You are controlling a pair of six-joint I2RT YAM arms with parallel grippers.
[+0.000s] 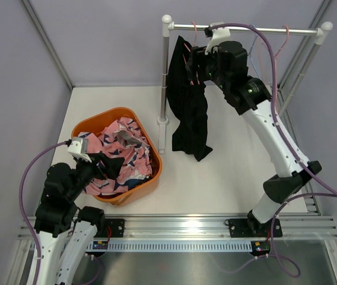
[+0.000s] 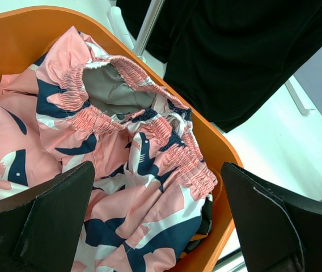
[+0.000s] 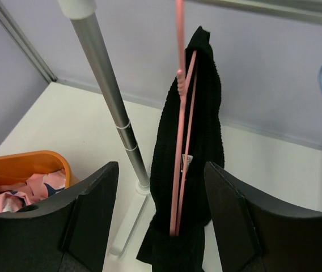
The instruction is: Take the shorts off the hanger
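Hanging open beneath the rack (image 1: 299, 30), the right gripper (image 3: 161, 170) flanks, without touching, the black shorts (image 3: 206, 113), which are draped on a pink hanger (image 3: 179, 170) beside the rack's left post. Left of that post, the left gripper (image 2: 158, 167) gapes wide above pink shorts (image 2: 121, 141) heaped in an orange basket (image 2: 25, 28).

Pale lilac walls (image 1: 97, 41) enclose a white tabletop (image 1: 228, 178).

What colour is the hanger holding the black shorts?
Pink hanger; clearest in the right wrist view.
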